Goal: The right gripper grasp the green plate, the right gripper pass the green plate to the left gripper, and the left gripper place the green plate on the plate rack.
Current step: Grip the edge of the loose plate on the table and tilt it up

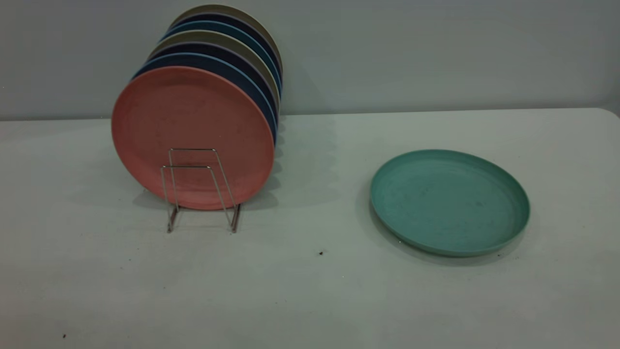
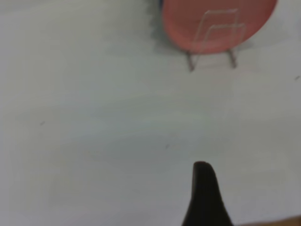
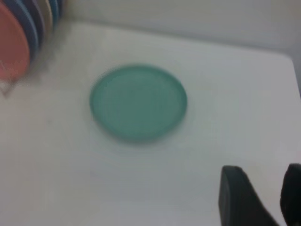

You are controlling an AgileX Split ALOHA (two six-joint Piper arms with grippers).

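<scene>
The green plate (image 1: 450,201) lies flat on the white table (image 1: 310,291), right of centre, with nothing touching it. In the right wrist view the green plate (image 3: 138,101) is well ahead of my right gripper (image 3: 262,172), which is open and empty above bare table. The plate rack (image 1: 189,166) stands at the left, its two front wire loops free. Only a black part of my left gripper (image 2: 205,188) shows, over bare table a good way short of the plate rack (image 2: 190,60). Neither arm appears in the exterior view.
A salmon-pink plate (image 1: 193,126) stands upright in the rack, with several dark blue and beige plates (image 1: 252,63) lined up behind it. A grey wall runs along the table's far edge. The table's rounded corner (image 1: 611,112) lies at the far right.
</scene>
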